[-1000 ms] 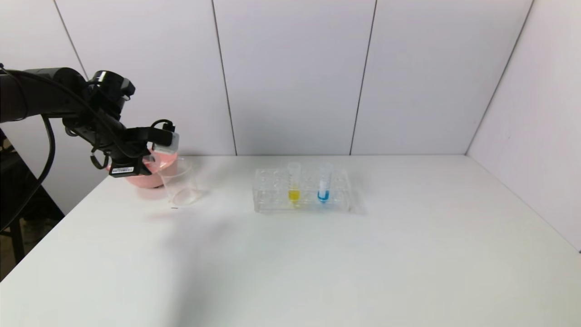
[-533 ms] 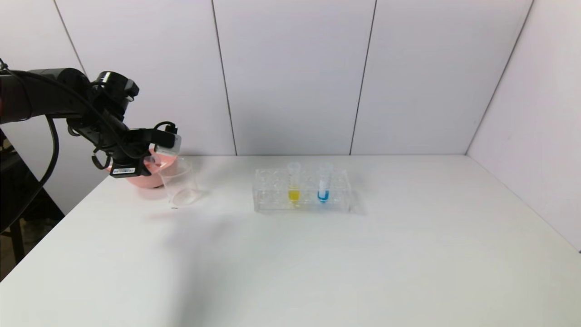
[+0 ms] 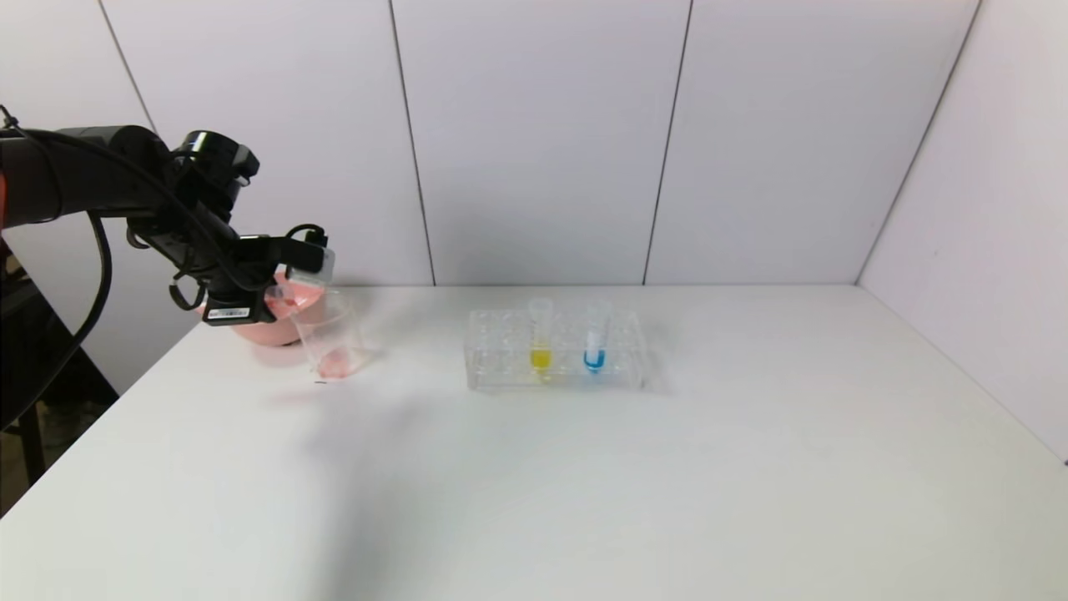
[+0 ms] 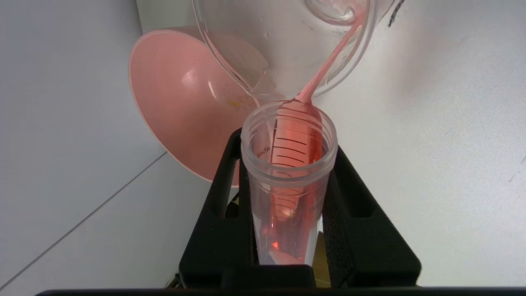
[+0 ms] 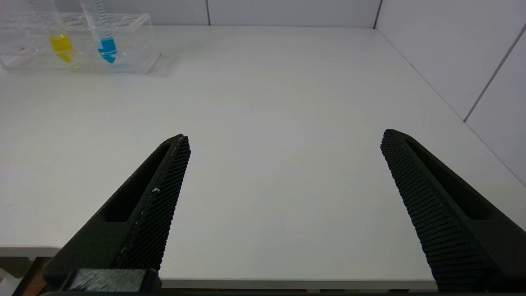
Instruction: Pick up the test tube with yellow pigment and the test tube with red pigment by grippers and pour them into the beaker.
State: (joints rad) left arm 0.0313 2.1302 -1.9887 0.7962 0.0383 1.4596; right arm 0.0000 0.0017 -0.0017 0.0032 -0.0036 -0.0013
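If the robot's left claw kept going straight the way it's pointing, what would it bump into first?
Most likely the beaker. The left gripper, shut on the test tube with red pigment, points at the beaker's open mouth, and the tube's lip already sits by the rim. The pink bowl lies off to the side.

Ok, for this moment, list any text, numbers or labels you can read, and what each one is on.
"45ml", seen mirrored through the wall: on the test tube with red pigment held in the left gripper, beside unnumbered graduation lines.
White sticker on the left gripper's underside: print too small to read.
Graduation marks on the blue-tipped tube: no legible numbers.
Beaker: nothing readable.
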